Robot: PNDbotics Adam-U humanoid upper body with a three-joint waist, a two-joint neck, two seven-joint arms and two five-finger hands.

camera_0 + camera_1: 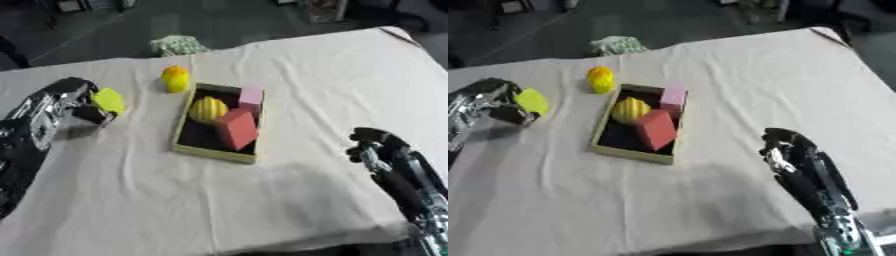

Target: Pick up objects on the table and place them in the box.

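An open shallow box (183, 131) lies mid-table on the white cloth. Inside it are a yellow ribbed piece (207, 109), a red block (237, 129) and a pink block (251, 96). A yellow-orange rounded object (176, 78) stands on the cloth just beyond the box's far left corner. My left hand (72, 102) hovers left of the box, fingers curled round a yellow-green piece (109, 100). My right hand (787, 147) rests near the lower right, fingers curled, holding nothing.
A green-and-white bundle (178, 44) lies at the table's far edge. The cloth-covered table (332, 80) ends at the right and near edges; dark floor lies beyond the far edge.
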